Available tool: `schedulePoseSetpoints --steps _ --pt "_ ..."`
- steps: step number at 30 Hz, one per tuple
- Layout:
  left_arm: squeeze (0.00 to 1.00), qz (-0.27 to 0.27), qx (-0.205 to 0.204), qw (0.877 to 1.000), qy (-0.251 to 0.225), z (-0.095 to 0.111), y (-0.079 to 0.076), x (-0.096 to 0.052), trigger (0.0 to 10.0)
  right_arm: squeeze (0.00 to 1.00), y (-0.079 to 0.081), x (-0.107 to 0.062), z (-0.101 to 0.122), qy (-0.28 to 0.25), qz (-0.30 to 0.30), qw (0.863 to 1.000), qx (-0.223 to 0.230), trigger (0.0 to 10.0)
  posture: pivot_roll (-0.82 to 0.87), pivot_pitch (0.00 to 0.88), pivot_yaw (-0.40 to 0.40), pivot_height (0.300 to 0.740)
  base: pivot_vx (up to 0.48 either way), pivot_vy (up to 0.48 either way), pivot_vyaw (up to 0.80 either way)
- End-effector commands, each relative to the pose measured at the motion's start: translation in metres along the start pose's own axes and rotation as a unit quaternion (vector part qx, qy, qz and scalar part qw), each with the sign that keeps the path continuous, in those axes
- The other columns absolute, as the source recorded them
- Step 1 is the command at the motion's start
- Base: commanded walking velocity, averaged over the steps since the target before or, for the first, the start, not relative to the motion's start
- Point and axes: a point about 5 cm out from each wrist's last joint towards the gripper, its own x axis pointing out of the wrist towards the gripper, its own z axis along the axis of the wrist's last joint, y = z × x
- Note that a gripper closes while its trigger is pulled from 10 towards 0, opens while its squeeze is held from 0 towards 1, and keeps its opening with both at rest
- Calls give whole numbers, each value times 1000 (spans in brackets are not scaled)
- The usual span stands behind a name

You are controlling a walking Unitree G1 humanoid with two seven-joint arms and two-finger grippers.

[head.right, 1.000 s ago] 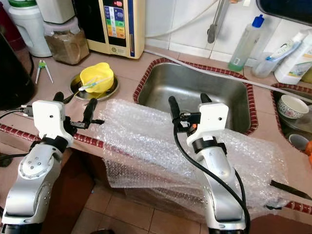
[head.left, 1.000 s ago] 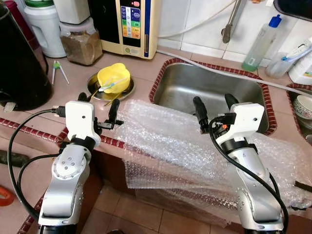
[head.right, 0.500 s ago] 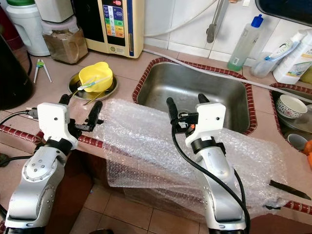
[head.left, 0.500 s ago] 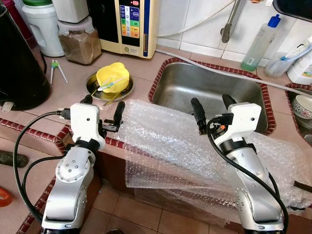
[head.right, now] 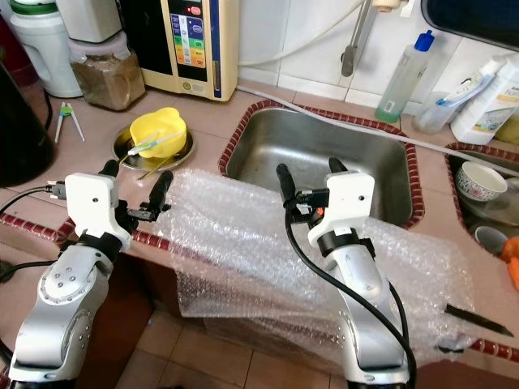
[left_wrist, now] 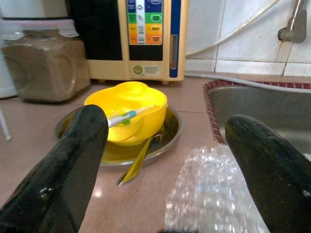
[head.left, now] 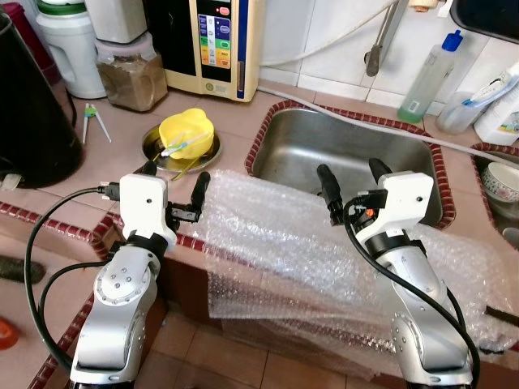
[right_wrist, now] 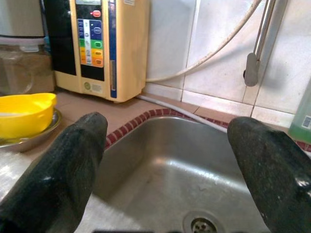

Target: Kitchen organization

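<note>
Both tools are spread, the left tool (head.left: 173, 188) at the edge of the bubble wrap (head.left: 276, 235) on the table (head.left: 122, 134), the right tool (head.left: 354, 183) above the wrap before the sink (head.left: 340, 150).

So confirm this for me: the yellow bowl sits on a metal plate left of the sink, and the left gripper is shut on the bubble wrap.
Not quite. The left gripper is open, holding nothing, as the left wrist view shows; the bubble wrap lies beneath it. The yellow bowl does sit on the metal plate left of the sink.
</note>
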Motion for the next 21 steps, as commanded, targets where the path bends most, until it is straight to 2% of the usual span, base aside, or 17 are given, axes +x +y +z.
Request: schedulePoseSetpoints --steps 1,18,21 --pt "0 -9 -4 1000 -1 2 -4 -1 10000 0 -2 -2 3 -3 1 1000 -5 10000 105 126 -65 740 304 0 0" --pt "0 -12 -6 1000 1 1 -5 -1 10000 0 -3 -3 3 -2 1 1000 -7 10000 101 127 -62 740 293 0 0" --pt "0 -14 -12 1000 -1 2 -6 -1 10000 0 -3 -3 3 -1 0 1000 -8 10000 101 127 -62 740 0 0 0"
